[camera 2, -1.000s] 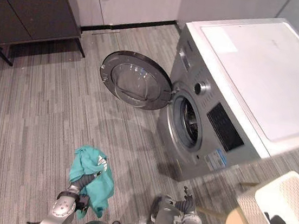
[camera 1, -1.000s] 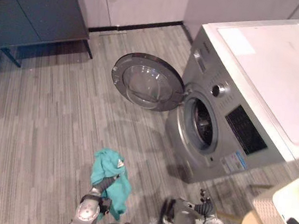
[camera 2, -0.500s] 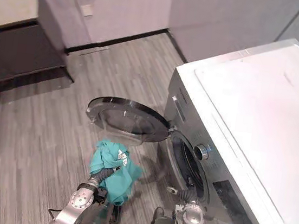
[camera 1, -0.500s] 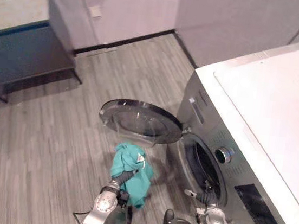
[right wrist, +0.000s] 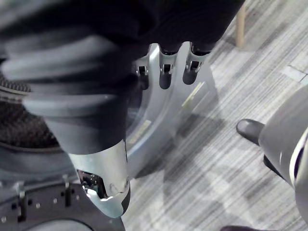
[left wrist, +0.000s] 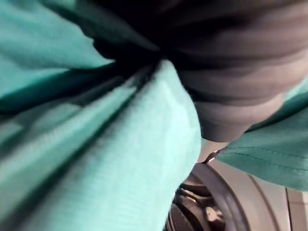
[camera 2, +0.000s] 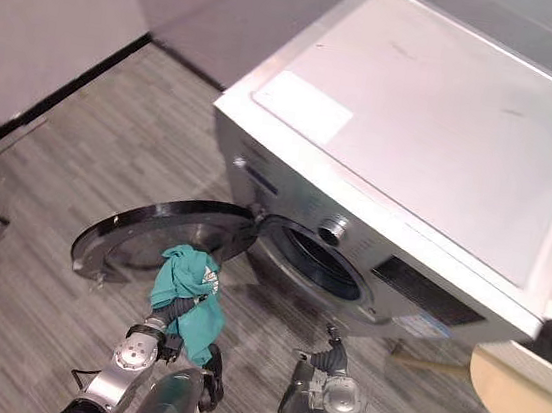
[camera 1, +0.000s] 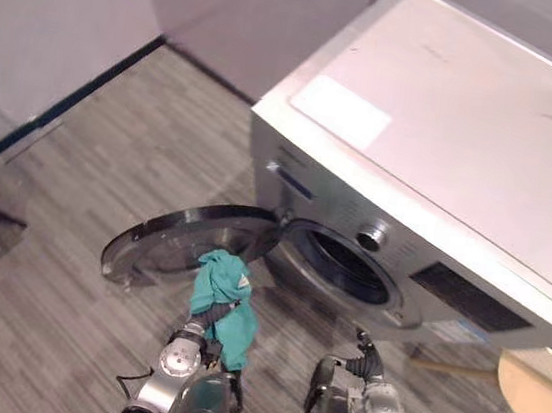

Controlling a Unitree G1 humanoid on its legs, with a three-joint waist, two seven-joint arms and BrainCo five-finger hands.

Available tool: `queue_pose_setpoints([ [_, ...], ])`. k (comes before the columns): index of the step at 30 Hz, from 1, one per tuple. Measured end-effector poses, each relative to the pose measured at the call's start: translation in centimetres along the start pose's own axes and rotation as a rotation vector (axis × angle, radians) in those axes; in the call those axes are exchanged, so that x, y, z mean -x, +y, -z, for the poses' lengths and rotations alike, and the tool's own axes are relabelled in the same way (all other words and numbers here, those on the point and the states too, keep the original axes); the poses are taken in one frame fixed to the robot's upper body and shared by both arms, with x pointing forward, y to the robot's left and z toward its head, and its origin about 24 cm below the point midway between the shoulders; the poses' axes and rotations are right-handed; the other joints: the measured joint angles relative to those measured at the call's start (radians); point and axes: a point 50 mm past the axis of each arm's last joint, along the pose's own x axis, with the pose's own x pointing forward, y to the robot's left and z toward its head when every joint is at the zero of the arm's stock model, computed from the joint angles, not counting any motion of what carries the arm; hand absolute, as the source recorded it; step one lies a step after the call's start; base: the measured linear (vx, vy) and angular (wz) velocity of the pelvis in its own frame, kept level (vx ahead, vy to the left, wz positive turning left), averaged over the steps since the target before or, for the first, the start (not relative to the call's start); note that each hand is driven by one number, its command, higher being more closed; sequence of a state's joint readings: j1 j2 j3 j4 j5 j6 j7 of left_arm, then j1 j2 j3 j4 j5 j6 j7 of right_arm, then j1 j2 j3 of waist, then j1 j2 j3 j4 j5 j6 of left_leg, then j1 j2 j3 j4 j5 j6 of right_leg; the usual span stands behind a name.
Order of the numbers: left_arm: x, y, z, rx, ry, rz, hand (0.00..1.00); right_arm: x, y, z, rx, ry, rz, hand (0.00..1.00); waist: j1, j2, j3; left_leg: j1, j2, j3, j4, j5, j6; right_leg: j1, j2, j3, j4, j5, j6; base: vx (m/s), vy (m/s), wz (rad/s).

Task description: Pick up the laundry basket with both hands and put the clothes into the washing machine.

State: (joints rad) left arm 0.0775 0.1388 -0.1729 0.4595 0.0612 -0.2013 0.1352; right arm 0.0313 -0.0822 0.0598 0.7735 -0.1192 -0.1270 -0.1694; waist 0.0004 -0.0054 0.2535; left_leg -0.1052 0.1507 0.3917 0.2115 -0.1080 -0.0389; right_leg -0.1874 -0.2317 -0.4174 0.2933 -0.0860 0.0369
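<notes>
Garment (camera 1: 219, 282), teal, hangs clenched in raised left hand (camera 1: 209, 317) (beside washer door (camera 1: 160, 245)).

No legible text, print on washing machine (camera 1: 446, 137) too small

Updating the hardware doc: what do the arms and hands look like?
Left arm and right arm: silver-grey, with round joint housings. Left hand and right hand: dark ribbed cover over the back and wrist. On the right, silver fingers with dark tips, silver thumb set apart.
</notes>
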Motion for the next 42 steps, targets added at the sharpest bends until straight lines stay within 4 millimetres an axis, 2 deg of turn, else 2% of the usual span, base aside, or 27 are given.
queue_pose_setpoints([
  [3,0.5,0.2,0.3,0.019,0.007,-0.018,1.0,0.0,-0.6,0.2,0.014,0.004,0.01,0.0,-0.013,0.016,-0.01,0.022,0.026,0.013,-0.001,-0.023,-0.029,0.007,0.056,0.042,-0.037,-0.006,0.009,-0.02,-0.069,-0.72],
  [4,0.6,-0.1,0.3,0.031,0.01,-0.019,1.0,0.1,-0.9,0.6,0.022,0.014,0.016,0.0,-0.012,0.022,-0.015,0.028,0.049,0.021,0.006,-0.044,-0.051,0.009,0.082,0.054,-0.053,-0.006,0.009,0.06,-0.13,-0.83],
  [6,0.6,-0.5,0.2,0.045,0.009,-0.013,1.0,0.2,-1.3,0.8,0.03,0.019,0.023,0.0,-0.014,0.031,-0.014,0.014,0.096,0.022,0.072,-0.077,-0.074,0.008,0.114,0.068,-0.052,-0.004,-0.011,0.12,-0.137,-0.71],
  [8,0.5,-0.8,0.0,0.061,0.005,-0.013,1.0,0.6,-1.9,1.7,0.032,0.044,0.039,0.0,-0.015,0.032,-0.013,-0.008,0.141,-0.012,0.195,-0.073,-0.07,0.007,0.148,0.109,-0.033,-0.009,-0.029,0.16,-0.108,-0.64],
  [9,0.4,-1.1,-0.2,0.071,-0.001,-0.012,1.0,0.6,-2.1,1.8,0.022,0.049,0.049,0.0,-0.016,0.033,-0.013,-0.06,0.134,-0.104,0.287,-0.077,-0.059,0.01,0.15,0.135,-0.021,-0.009,-0.034,0.15,-0.106,-0.59],
  [11,0.2,-1.2,-0.4,0.077,-0.007,-0.012,1.0,0.5,-2.9,1.7,0.019,0.049,0.072,0.0,-0.015,0.029,-0.008,-0.06,0.073,-0.204,0.253,-0.096,-0.057,0.006,0.14,0.172,-0.012,-0.009,-0.033,0.13,0.019,-0.65],
  [12,-0.2,-1.2,-1.1,0.078,-0.031,-0.012,1.0,0.3,-3.4,1.4,0.016,0.04,0.089,0.0,-0.016,0.047,0.0,-0.056,0.042,-0.243,0.195,-0.088,-0.051,-0.005,0.141,0.188,0.019,-0.013,-0.028,0.08,0.103,-0.65],
  [14,-0.9,-0.9,-2.1,0.075,-0.069,-0.028,1.0,-0.1,-3.7,0.9,0.011,0.023,0.104,0.0,-0.018,0.041,0.009,-0.068,0.03,-0.226,0.208,-0.11,-0.045,-0.075,0.126,0.212,0.1,-0.031,-0.008,0.02,0.118,-0.4],
  [15,-1.8,-0.8,-3.7,0.073,-0.125,-0.034,1.0,-0.5,-3.7,-0.1,0.008,-0.005,0.111,0.0,-0.026,0.025,0.039,-0.115,0.017,-0.219,0.25,-0.112,-0.042,-0.138,0.106,0.226,0.162,-0.034,-0.005,-0.06,0.1,-0.19],
  [16,-2.3,-0.6,-4.9,0.072,-0.167,-0.046,1.0,-0.8,-3.8,-0.9,0.006,-0.029,0.115,0.0,-0.028,0.02,0.069,-0.147,0.011,-0.211,0.289,-0.114,-0.039,-0.172,0.09,0.232,0.197,-0.034,-0.005,-0.14,0.096,-0.15],
  [18,-3.3,0.0,-7.8,0.083,-0.269,-0.082,1.0,-1.6,-3.9,-3.3,-0.004,-0.103,0.131,0.0,-0.036,0.021,0.13,-0.253,0.015,-0.189,0.42,-0.151,-0.013,-0.276,0.072,0.259,0.282,-0.038,0.001,-0.19,0.122,-0.28],
  [19,-3.5,0.1,-8.5,0.086,-0.293,-0.095,1.0,-1.7,-3.9,-4.2,-0.014,-0.135,0.138,0.0,-0.035,0.022,0.143,-0.283,0.026,-0.18,0.462,-0.173,-0.01,-0.308,0.073,0.268,0.309,-0.044,0.01,-0.19,0.12,-0.43],
  [21,-4.2,0.6,-10.6,0.097,-0.357,-0.137,1.0,-1.6,-4.0,-6.5,-0.055,-0.228,0.158,0.0,-0.035,0.022,0.169,-0.385,0.064,-0.168,0.595,-0.293,0.019,-0.42,0.076,0.285,0.423,-0.107,0.015,-0.19,0.1,-0.41],
  [24,-5.0,0.6,-14.0,0.119,-0.46,-0.163,1.0,-1.6,-3.9,-9.4,-0.125,-0.327,0.186,0.0,-0.034,0.001,0.211,-0.556,0.095,-0.178,0.816,-0.38,0.037,-0.602,0.055,0.307,0.633,-0.172,0.011,-0.24,0.045,-0.09],
  [27,-5.0,0.7,-16.0,0.181,-0.525,-0.189,1.0,-1.6,-3.5,-11.7,-0.178,-0.399,0.196,0.0,-0.035,0.0,0.245,-0.674,0.115,-0.203,0.955,-0.424,0.04,-0.716,0.05,0.315,0.762,-0.207,0.004,-0.21,0.004,0.0],
  [30,-5.3,0.6,-19.3,0.239,-0.613,-0.214,1.0,-0.8,-3.8,-15.3,-0.259,-0.54,0.223,0.0,-0.034,-0.006,0.269,-0.847,0.13,-0.246,1.112,-0.458,0.042,-0.88,0.039,0.322,0.913,-0.244,-0.009,-0.14,-0.042,0.08],
  [31,-5.4,0.8,-20.9,0.26,-0.655,-0.223,1.0,-0.5,-4.2,-17.1,-0.301,-0.602,0.241,0.0,-0.035,-0.011,0.28,-0.92,0.134,-0.261,1.173,-0.467,0.04,-0.953,0.036,0.327,0.976,-0.258,-0.014,-0.13,-0.075,0.05],
  [34,-5.6,1.5,-23.1,0.329,-0.706,-0.255,1.0,0.1,-4.6,-19.3,-0.329,-0.693,0.248,0.0,-0.035,-0.016,0.285,-1.015,0.147,-0.279,1.259,-0.484,0.037,-1.049,0.038,0.333,1.057,-0.27,-0.026,-0.09,-0.054,-0.04],
  [36,-5.6,2.9,-25.4,0.416,-0.759,-0.3,1.0,0.8,-5.0,-20.6,-0.349,-0.763,0.258,0.0,-0.038,-0.017,0.286,-1.085,0.152,-0.293,1.319,-0.493,0.035,-1.121,0.039,0.341,1.117,-0.282,-0.027,-0.08,-0.062,-0.01],
  [38,-5.3,5.3,-28.3,0.511,-0.835,-0.357,1.0,1.5,-5.3,-21.7,-0.36,-0.821,0.262,0.0,-0.042,-0.023,0.289,-1.147,0.166,-0.309,1.367,-0.5,0.029,-1.185,0.047,0.342,1.161,-0.29,-0.03,-0.08,-0.079,-0.1],
  [39,-5.1,6.0,-29.1,0.536,-0.855,-0.369,1.0,1.7,-5.5,-21.9,-0.364,-0.837,0.264,0.0,-0.045,-0.024,0.29,-1.162,0.167,-0.311,1.374,-0.5,0.029,-1.199,0.049,0.341,1.167,-0.29,-0.03,-0.07,-0.065,-0.07],
  [42,-3.7,9.6,-33.7,0.612,-0.994,-0.409,1.0,2.5,-6.1,-22.6,-0.391,-0.896,0.278,0.0,-0.055,-0.025,0.29,-1.216,0.182,-0.316,1.392,-0.499,0.026,-1.253,0.056,0.336,1.179,-0.284,-0.038,-0.04,-0.055,-0.11],
])
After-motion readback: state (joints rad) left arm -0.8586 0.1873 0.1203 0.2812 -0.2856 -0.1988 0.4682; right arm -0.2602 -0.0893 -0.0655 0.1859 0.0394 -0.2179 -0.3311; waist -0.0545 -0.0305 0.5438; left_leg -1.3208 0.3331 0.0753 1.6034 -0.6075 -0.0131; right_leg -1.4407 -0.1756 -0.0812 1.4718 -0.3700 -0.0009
